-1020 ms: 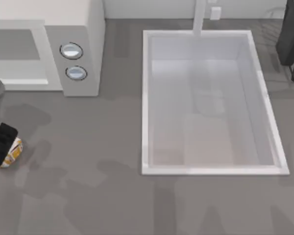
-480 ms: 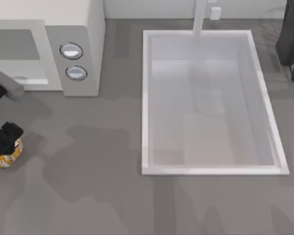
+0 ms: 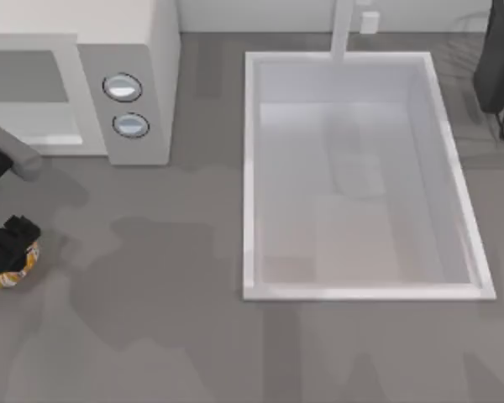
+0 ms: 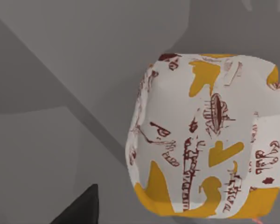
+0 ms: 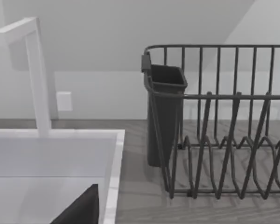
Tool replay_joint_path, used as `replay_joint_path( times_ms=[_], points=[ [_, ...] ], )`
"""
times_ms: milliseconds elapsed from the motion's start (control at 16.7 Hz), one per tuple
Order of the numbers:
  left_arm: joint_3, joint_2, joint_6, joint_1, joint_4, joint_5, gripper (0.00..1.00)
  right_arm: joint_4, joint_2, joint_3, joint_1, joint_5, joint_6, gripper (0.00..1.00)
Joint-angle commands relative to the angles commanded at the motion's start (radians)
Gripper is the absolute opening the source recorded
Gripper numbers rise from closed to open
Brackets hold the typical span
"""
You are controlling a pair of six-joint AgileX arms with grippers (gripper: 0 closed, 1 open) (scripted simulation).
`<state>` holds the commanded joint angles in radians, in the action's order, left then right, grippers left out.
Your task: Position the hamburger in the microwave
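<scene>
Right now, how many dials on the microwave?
2. Both sit on the microwave side panel: upper dial and lower dial directly below it, left of the sink. None look hidden.

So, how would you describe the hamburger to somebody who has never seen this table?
Find the white microwave at the table's far left. On the grey counter in front of it, at the left edge, lies the hamburger, under the left gripper. It is a small lump in white paper with yellow-orange patches and dark red marks.
</scene>
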<state>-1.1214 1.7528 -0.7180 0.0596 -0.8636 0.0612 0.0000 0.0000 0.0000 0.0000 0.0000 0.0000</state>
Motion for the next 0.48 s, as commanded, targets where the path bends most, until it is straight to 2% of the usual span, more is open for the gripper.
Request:
replay_joint_path(
  times_ms=[480],
  points=[
    [0.129,0.108,0.005,-0.005,0.230,0.000,1.00,0.000,0.000,0.000,0.000,0.000,0.000,1.00]
  ],
)
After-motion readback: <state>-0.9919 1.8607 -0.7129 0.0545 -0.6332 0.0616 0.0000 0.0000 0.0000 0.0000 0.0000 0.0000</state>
